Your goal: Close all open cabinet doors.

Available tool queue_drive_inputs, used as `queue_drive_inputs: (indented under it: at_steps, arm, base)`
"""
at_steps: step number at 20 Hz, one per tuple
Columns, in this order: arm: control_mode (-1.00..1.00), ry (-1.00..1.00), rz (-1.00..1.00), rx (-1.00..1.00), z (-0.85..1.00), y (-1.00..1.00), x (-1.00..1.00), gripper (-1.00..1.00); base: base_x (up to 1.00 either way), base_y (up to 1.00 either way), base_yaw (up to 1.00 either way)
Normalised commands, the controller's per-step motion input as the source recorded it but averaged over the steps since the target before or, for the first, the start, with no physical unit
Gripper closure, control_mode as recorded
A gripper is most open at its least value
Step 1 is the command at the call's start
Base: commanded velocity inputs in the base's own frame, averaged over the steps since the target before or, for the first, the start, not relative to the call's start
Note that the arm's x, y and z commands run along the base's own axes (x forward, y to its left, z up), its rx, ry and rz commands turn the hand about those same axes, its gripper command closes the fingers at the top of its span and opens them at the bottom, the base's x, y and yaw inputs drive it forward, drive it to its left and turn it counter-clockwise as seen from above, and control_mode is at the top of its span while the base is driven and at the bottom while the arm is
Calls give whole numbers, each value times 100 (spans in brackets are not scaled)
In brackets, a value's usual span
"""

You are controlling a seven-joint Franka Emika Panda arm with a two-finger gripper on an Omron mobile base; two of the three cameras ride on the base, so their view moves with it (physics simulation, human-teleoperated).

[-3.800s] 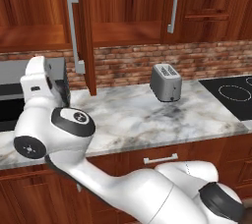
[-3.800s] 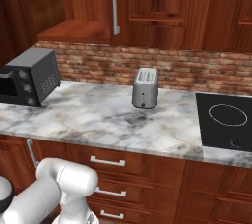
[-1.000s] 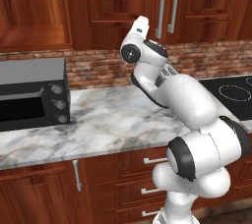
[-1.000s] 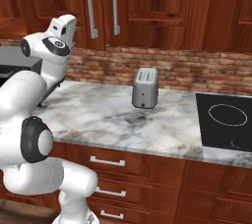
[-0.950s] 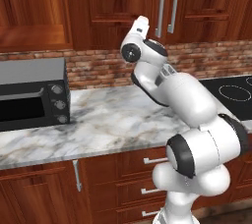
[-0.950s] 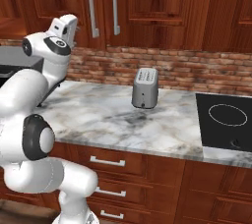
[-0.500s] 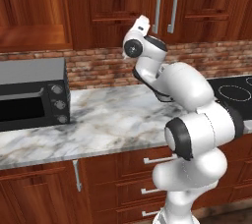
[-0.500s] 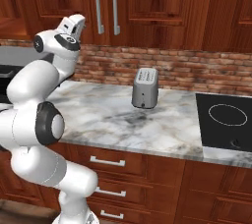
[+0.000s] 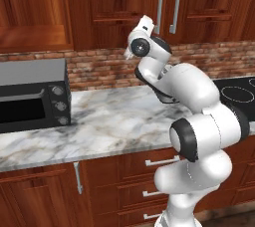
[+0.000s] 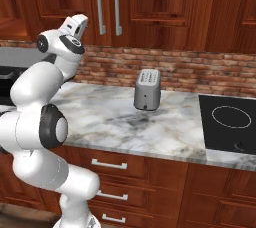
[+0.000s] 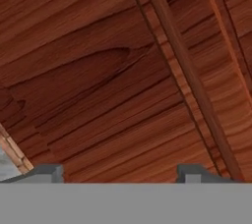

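Above the tabletop's back edge, the cabinet doors [image 9: 149, 2] with paired bar handles [image 10: 108, 5] sit flush and shut, so the task looks finished here. The pincer [image 11: 120, 173], fingers apart and empty, faces a door panel closely.

no readable text, no label, no brand, no number, no sign on any surface, the microwave's [image 9: 31, 96] three round knobs at 3 o'clock of its door carry no legible marks
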Motion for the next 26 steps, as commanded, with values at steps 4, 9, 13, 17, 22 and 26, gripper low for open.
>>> queue_drive_inputs:
  at_steps: [4, 9, 13, 17, 22, 26]
  arm:
    - [-100, 2, 3, 8, -11, 0, 3, -100]
    - [-100, 0, 0, 5, -2, 4, -45, -100]
    - [-100, -2, 0, 4, -1, 17, -79, -100]
    - [-100, -4, 0, 6, -2, 20, -97, -100]
    - [-100, 0, -2, 14, 0, 7, -100, -100]
    - [-100, 1, -13, 24, -1, -10, -100, -100]
  base:
    - [0, 0, 0]
    - [0, 0, 0]
    - [0, 0, 0]
    - [0, 0, 0]
    - [0, 0, 0]
    - [0, 0, 0]
